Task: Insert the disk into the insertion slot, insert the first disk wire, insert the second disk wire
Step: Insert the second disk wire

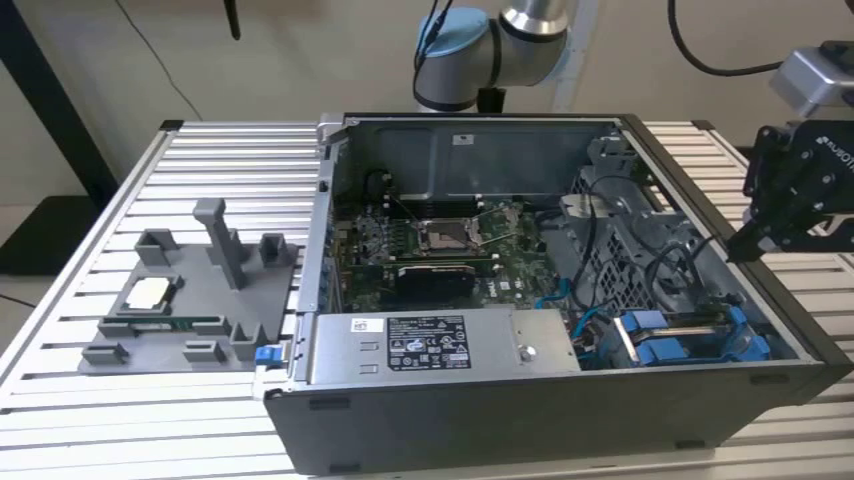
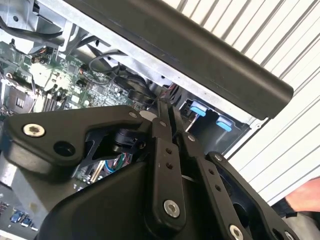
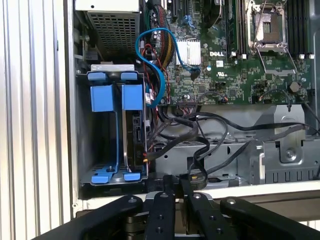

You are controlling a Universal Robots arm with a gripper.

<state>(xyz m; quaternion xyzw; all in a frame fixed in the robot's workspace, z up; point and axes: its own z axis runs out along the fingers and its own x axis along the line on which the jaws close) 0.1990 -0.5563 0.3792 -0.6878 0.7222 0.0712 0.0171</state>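
blue-framed disk [image 3: 134, 130] seated, tool [image 3: 175, 180] near, not touching

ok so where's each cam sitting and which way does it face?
Exterior view: off the arm, looking down into the open computer case; shows the arm and the claw by the case's wall on the exterior view's right.
First wrist view: on the wrist, looking past the claw into the drive cage and motherboard.
Second wrist view: on the wrist, behind the claw, facing the case rim and motherboard.
Shared: claw, blue carrier tabs.
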